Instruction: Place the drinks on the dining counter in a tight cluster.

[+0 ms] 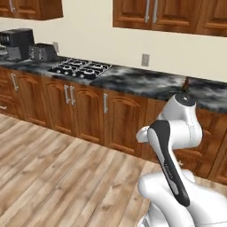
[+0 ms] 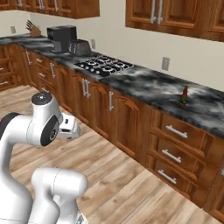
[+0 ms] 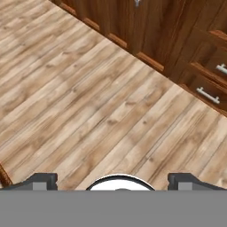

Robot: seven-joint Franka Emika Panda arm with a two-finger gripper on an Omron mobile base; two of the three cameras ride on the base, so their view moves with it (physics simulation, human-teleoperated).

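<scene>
One of the drinks, a slim brown bottle (image 2: 184, 97) with a green label, stands upright on the marbled wall counter (image 2: 148, 85), to the right of the cooktop. The dining counter is out of view. In the hand view my gripper (image 3: 113, 181) is open, with its two dark fingertips (image 3: 44, 181) far apart and nothing between them. It looks down at bare wooden floor (image 3: 88, 102) in front of the cabinet drawers (image 3: 206, 93). The arm is folded close above the base, well short of the bottle.
On the wall counter sit a black cooktop (image 1: 80, 68), a toaster (image 1: 42, 52) and a coffee machine (image 1: 17, 43). A knife block (image 2: 33, 29) stands far left. Wooden base cabinets (image 1: 88, 111) line the wall, with open wooden floor (image 1: 53, 177) in front.
</scene>
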